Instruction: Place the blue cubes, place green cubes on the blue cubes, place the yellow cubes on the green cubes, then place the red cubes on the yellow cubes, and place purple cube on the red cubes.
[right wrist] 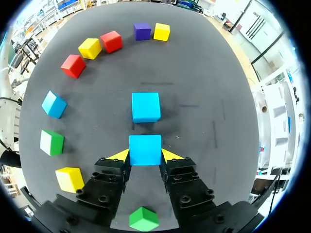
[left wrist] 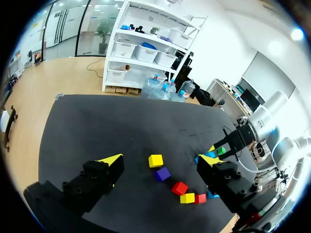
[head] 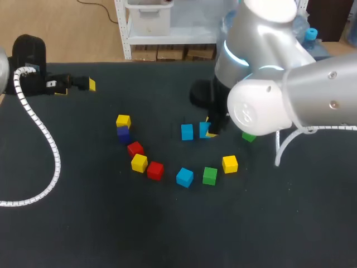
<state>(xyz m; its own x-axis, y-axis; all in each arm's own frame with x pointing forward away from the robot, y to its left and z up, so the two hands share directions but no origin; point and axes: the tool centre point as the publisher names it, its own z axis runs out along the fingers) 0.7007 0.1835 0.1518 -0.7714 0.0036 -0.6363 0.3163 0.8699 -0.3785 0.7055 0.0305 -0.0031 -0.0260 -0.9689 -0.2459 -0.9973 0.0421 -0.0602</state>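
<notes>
Blue is the colour in play. The right gripper (right wrist: pixel 145 155) has both yellow-tipped fingers pressed on opposite sides of a blue cube (right wrist: pixel 145 150). It is clamped firmly, with nothing else between them. Just ahead sits a second blue cube (right wrist: pixel 146 107), near but apart, with a strip of dark table (right wrist: pixel 204 97) showing between the two. In the head view the arm hides most of this, so I cannot tell whether the held cube rests on the table or hangs just above it.

The step in hand, I judge, is laying the blue base row. To do it well, line the held cube's faces square with its neighbour and set it fully down before the fingers part. Then open straight outward so neither tip drags it askew, because the greens must sit on these.

The third blue cube (right wrist: pixel 53 104) waits off to one side, near a green cube (right wrist: pixel 52 142). Over at the table's left, the left gripper (head: pixel 83 84) hovers with its fingers wide apart, holding nothing.
</notes>
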